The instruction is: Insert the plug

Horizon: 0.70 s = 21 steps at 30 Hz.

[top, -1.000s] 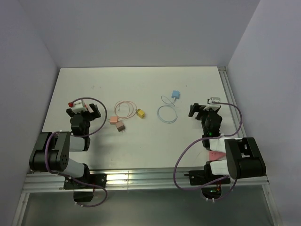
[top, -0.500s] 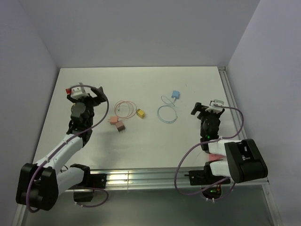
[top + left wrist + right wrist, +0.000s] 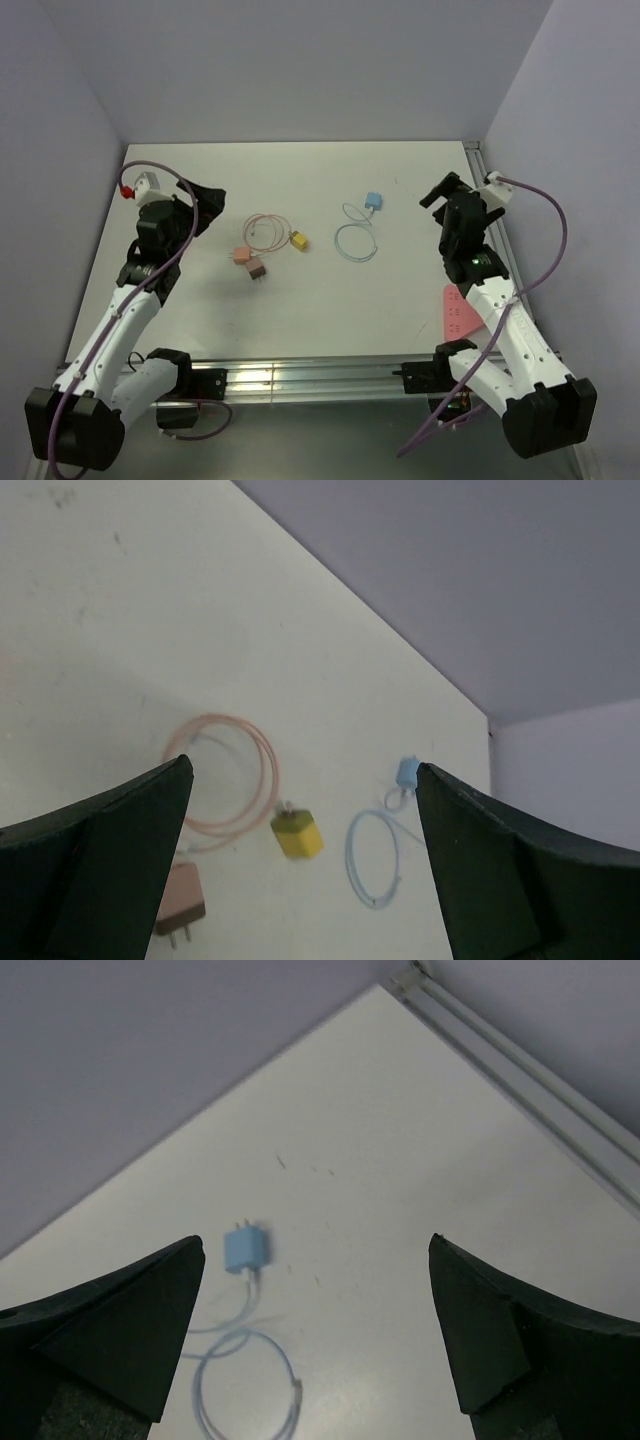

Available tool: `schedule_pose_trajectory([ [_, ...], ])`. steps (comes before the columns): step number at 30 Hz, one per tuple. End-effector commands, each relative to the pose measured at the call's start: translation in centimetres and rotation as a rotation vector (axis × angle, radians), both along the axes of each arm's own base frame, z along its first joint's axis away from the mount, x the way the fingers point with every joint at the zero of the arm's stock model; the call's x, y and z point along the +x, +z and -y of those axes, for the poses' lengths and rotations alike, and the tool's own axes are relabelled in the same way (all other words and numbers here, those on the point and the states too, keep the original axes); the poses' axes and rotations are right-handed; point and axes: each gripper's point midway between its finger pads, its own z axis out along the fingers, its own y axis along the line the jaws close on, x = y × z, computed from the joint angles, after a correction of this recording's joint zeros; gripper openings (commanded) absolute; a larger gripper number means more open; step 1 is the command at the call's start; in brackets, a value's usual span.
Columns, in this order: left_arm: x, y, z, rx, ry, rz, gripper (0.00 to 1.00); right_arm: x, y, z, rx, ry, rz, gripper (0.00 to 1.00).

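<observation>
On the bench [image 3: 300,170], the left fingers [image 3: 205,197] are found spread apart and empty above the far-left area, and the right fingers [image 3: 442,190] are likewise spread and empty above the far-right area. The blue adapter [image 3: 373,200] is located right of centre, with its blue cable [image 3: 356,242] coiled just on the near side. The yellow adapter [image 3: 298,240] is set left of centre beside a looped pink cable [image 3: 264,229], with a pink adapter [image 3: 241,255] and a brown adapter [image 3: 256,269] close together nearer the arms. A pink power strip is noted by the right arm. Nothing is seen between either arm and the items. In the left wrist view the brown adapter's two prongs are shown. In the right wrist view only the blue adapter and its coil are framed. The power strip is recorded solely from above.
</observation>
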Motion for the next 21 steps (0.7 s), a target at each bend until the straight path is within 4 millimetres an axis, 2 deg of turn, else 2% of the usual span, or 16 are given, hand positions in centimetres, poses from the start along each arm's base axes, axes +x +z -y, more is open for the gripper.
schedule_pose_trajectory([
  [1, -2.4, 1.1, 3.8, -0.132, -0.235, 0.040, 1.00, -6.5, -6.9, 3.3, 0.109, -0.171, -0.395, 1.00],
  [3, -3.2, 0.9, 5.0, -0.166, -0.306, 0.029, 1.00, -7.7, -7.3, 4.5, 0.182, -0.244, -0.415, 1.00],
  [5, -3.7, 0.5, 6.1, -0.183, -0.374, 0.004, 0.98, -9.8, -7.6, 6.6, 0.220, -0.361, -0.405, 1.00],
  [7, -4.0, 0.7, 7.0, -0.192, -0.424, 0.008, 0.94, -10.6, -7.4, 7.7, 0.255, -0.408, -0.365, 1.00],
  [9, -4.3, 0.5, 7.6, -0.187, -0.463, 0.005, 0.94, -11.1, -8.4, 8.0, 0.315, -0.414, -0.387, 0.98],
  [10, -4.6, 0.5, 8.2, -0.182, -0.487, 0.000, 0.95, -11.7, -9.4, 9.3, 0.345, -0.466, -0.416, 0.98],
  [14, -5.9, 0.8, 10.0, -0.184, -0.560, 0.004, 0.94, -13.3, -13.1, 10.9, 0.411, -0.550, -0.528, 0.98],
  [16, -6.6, 0.8, 10.7, -0.187, -0.593, 0.008, 0.94, -13.5, -14.5, 10.8, 0.444, -0.547, -0.571, 0.98],
  [17, -7.0, 0.9, 10.9, -0.185, -0.603, 0.009, 0.94, -14.3, -15.4, 11.3, 0.472, -0.574, -0.591, 0.98],
  [21, -8.2, 1.9, 12.0, -0.190, -0.653, 0.018, 0.94, -15.2, -16.7, 12.6, 0.533, -0.635, -0.578, 0.97],
])
